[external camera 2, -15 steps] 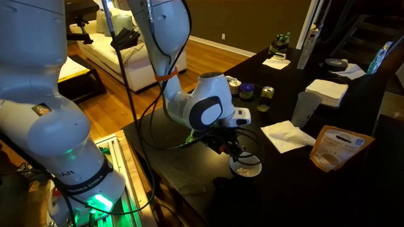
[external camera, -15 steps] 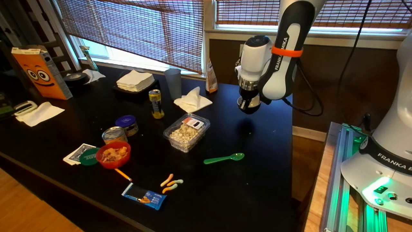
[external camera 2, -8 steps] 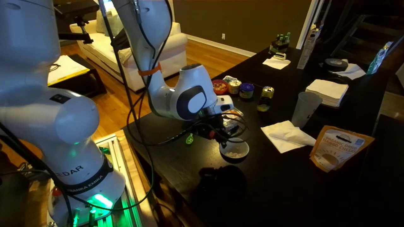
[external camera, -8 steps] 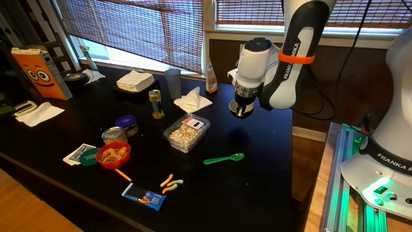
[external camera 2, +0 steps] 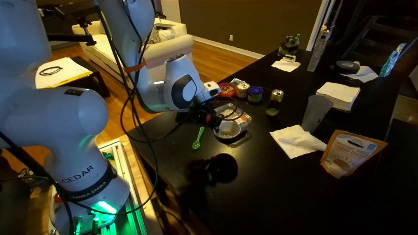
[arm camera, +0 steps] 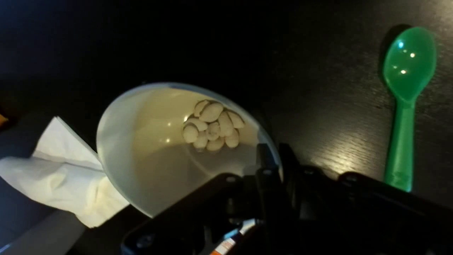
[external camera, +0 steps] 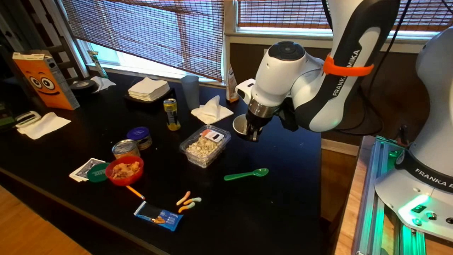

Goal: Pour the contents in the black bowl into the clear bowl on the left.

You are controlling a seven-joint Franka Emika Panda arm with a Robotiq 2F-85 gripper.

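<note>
The black bowl [external camera: 239,124], dark outside and pale inside, is held above the table, a little tilted; it also shows in an exterior view [external camera 2: 230,128] and in the wrist view [arm camera: 155,141]. Its contents [arm camera: 213,128] are several pale cashew-like nuts gathered at one side. My gripper [arm camera: 276,152] is shut on the bowl's rim, one finger inside and one outside; it shows in both exterior views [external camera: 255,134] [external camera 2: 218,125]. The clear bowl [external camera: 216,153], a squarish plastic container of pale nuts, stands left of the held bowl; in an exterior view [external camera 2: 245,122] the bowl and cables partly hide it.
A green spoon [external camera: 247,174] lies near the clear container. A crumpled napkin [external camera: 212,111], a can [external camera: 172,115], a translucent cup [external camera: 191,92] and a snack pouch [external camera 2: 351,153] stand behind. A red bowl [external camera: 124,181], gummy worms [external camera: 187,202] and a blue packet [external camera: 161,217] lie farther off.
My gripper has carried the black bowl leftward in both exterior views, closer to the clear container. The bowl looks more tilted than before. The nuts stay inside, and the table objects have not moved.
</note>
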